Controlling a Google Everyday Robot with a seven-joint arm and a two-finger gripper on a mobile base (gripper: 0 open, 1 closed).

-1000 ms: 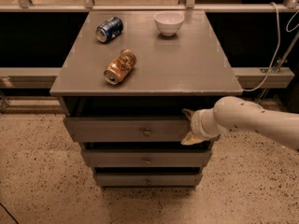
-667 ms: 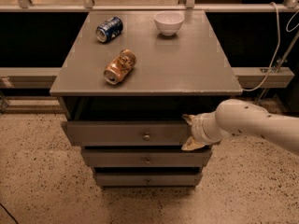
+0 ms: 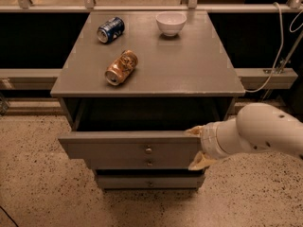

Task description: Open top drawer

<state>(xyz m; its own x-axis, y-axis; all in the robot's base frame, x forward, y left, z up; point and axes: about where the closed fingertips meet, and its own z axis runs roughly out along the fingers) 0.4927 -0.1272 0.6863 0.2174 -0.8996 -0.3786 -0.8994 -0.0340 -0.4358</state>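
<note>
Speckled floor (image 3: 38, 188) under grey desk (image 3: 189, 74). Nearest, top drawer (image 3: 118, 149) partway out beneath the desk top. White-armed end effector (image 3: 197, 146) at its right end, open around the front panel, tan fingers (image 3: 194, 130) above and below it. Farther back on the desk: brown can (image 3: 121, 67) on its side, blue can (image 3: 110, 29), white bowl (image 3: 171, 22).

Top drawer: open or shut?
Partly open: the top drawer front sits out from the cabinet, with a dark gap behind it. The gripper is at its right end.

top drawer (image 3: 113, 149) farther out w/ end effector (image 3: 195, 147)
</note>
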